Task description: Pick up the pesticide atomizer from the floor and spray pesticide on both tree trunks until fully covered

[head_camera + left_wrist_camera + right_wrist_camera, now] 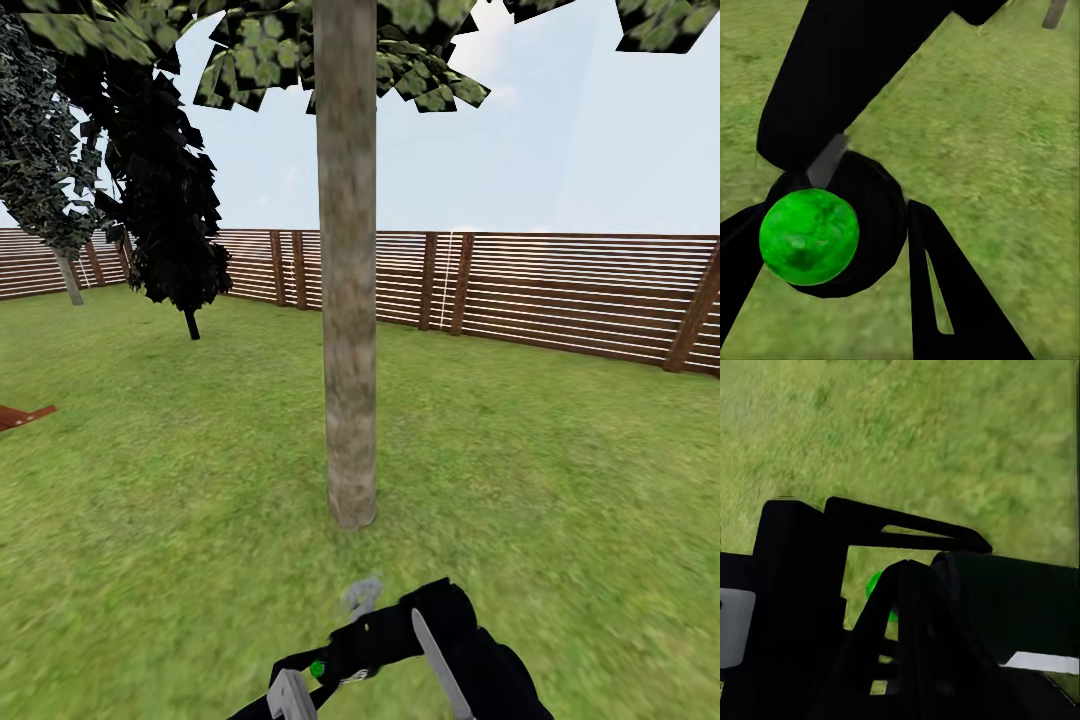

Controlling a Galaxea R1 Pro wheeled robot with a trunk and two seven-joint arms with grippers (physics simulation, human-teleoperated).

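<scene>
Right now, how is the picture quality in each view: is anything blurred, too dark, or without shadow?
Head view: flat daylight; the tree trunk throws no clear shadow on the grass, and the dark tree is almost black, without detail. Left wrist view: the grass is soft and blurred, and a green ball stands out brightly. Right wrist view: the black parts near the camera show no detail.

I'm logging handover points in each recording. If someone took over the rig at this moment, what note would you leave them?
Left pincer: shut on the pesticide atomizer, off the ground, grey nozzle toward the tree trunk.
Right pincer: right beside the atomizer; open or shut unclear.
Done: atomizer picked up, robot facing the trunk at close range.
Left: no white pesticide specks visible on this trunk, so spray it over its full height, then do the second tree.
</scene>
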